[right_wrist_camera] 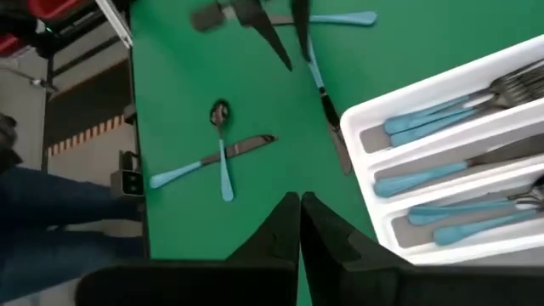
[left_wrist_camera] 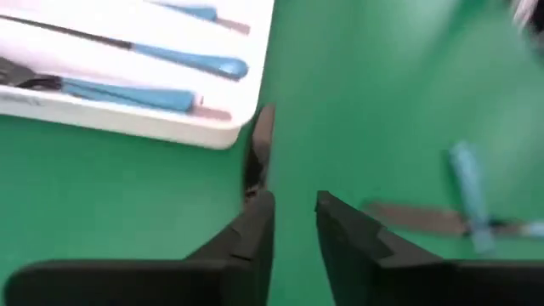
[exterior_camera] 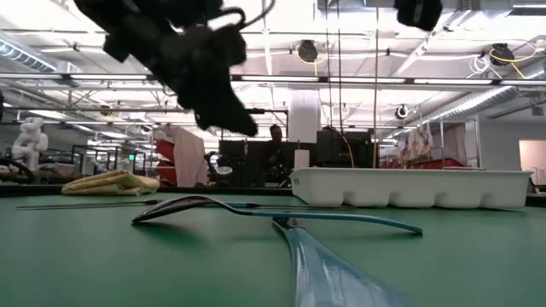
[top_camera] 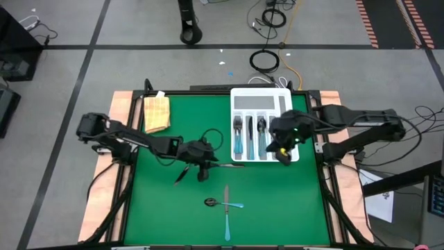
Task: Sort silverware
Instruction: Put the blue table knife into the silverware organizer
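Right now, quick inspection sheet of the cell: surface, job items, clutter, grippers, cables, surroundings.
Surface: green mat on the table, flat.
Job's things: several pieces of silverware already in the white tray; a spoon and a knife lie crossed on the mat; another knife lies beside the tray.
Clutter: folded yellow cloth at a far corner of the mat.
Grippers: left gripper over mid-mat, fingers slightly apart, empty; right gripper at the tray's near edge, shut, empty.
Cables: coils on the floor beyond the table.
Surroundings: workshop, a person behind the table.
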{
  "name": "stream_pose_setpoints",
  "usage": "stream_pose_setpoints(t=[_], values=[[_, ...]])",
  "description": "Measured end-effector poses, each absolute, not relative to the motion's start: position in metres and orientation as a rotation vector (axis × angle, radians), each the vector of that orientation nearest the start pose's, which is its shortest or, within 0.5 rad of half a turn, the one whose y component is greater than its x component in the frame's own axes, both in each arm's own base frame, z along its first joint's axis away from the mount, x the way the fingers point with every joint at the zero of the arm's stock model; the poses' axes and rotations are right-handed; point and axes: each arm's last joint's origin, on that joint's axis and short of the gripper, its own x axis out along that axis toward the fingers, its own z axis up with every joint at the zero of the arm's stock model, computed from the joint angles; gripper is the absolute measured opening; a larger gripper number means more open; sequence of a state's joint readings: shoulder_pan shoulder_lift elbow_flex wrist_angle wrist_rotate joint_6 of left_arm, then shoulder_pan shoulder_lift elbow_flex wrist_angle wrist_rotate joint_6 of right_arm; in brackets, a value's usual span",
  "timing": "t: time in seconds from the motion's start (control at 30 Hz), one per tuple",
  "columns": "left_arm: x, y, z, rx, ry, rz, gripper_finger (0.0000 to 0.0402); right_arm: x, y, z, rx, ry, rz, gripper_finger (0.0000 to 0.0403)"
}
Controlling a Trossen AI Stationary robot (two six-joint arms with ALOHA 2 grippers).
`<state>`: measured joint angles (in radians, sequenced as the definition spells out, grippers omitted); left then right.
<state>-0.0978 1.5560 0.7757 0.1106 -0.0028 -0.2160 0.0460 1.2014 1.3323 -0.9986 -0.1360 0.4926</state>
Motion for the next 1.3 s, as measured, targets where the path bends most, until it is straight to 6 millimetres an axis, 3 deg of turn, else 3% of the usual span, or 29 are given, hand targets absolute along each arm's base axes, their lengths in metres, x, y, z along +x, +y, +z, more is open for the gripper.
stream_pose_setpoints(t=[0.2,0.43,0.57,0.7,0.8,0.9,1.3], values=[[0.314,-0.036,0.14,-0.135,0.8,-0.006,0.0148,0.206,0.033,0.372,0.451,0.888,-0.107,0.0],[0.314,-0.065,0.152,-0.03,0.677,0.008,0.0152,0.198,0.049,0.367,0.385,0.923,-0.148,0.0],[0.306,-0.073,0.144,0.036,0.687,-0.013,0.0152,0.198,0.054,0.364,0.372,0.923,-0.148,0.0],[0.294,-0.068,0.127,0.032,0.723,0.014,0.0152,0.198,0.054,0.36,0.374,0.934,-0.153,0.0],[0.288,-0.064,0.127,0.015,0.685,0.023,0.0152,0.199,0.055,0.355,0.375,0.944,-0.159,0.0],[0.291,-0.062,0.13,0.001,0.639,0.029,0.0152,0.201,0.055,0.348,0.376,0.945,-0.159,0.0],[0.3,-0.043,0.108,-0.002,0.674,0.006,0.0152,0.205,0.056,0.323,0.391,0.983,-0.176,0.0]])
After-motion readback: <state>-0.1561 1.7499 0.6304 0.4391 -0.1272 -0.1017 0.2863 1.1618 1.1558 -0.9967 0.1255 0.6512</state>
